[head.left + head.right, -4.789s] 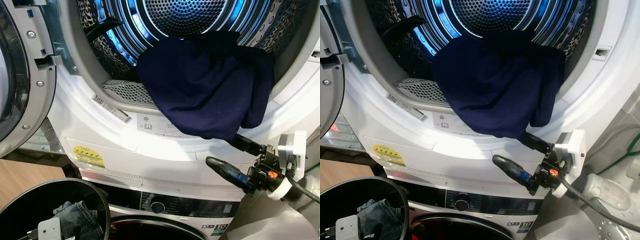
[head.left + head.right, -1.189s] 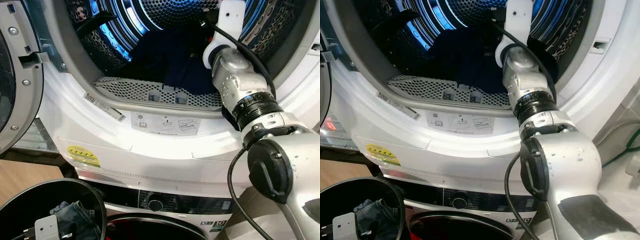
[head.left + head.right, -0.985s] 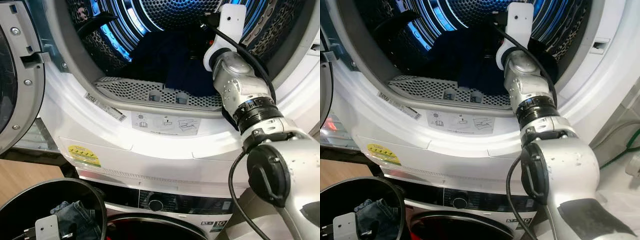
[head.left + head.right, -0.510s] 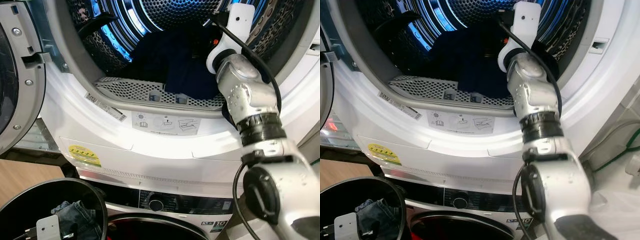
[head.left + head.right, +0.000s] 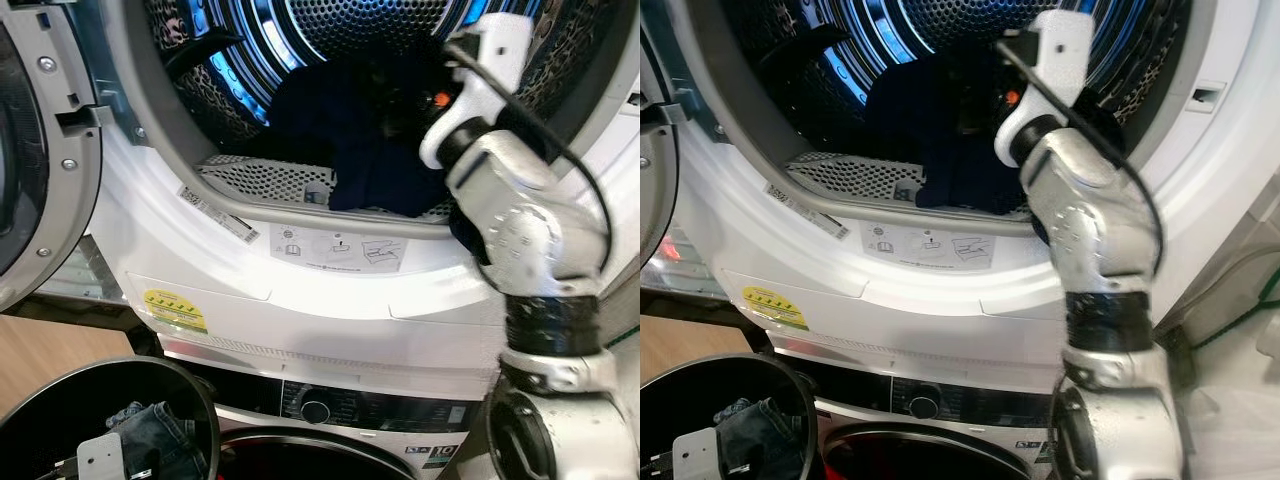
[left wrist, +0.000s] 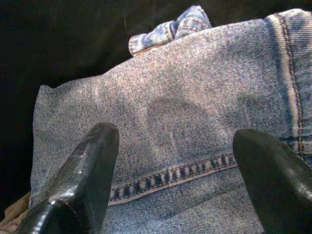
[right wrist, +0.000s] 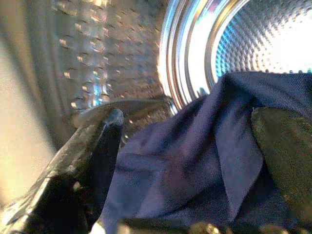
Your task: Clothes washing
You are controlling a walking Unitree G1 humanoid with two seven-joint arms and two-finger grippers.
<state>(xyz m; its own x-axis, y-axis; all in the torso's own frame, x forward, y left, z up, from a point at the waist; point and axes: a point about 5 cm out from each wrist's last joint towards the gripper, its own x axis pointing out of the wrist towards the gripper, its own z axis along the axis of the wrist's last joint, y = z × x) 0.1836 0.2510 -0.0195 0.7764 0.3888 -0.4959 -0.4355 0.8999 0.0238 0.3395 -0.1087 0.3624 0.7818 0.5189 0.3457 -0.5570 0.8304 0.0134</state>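
Nearest, our left gripper [image 6: 175, 170] hung fingers spread, apart over the denim jeans [image 6: 185, 122] in the black basket [image 5: 195, 395] at floor level. Up front, the right arm reached through the dryer opening [image 5: 300, 290]. Our right gripper [image 7: 195, 165] sat inside the drum [image 7: 263, 44], fingers parted, above the navy garment [image 5: 350, 130], which lay on the drum floor behind the lint filter [image 5: 265, 180].

Drum [image 5: 350, 30] of the upper machine is holding a dark navy garment [image 5: 350, 140], lying just behind the perforated lint filter [image 5: 270, 180].
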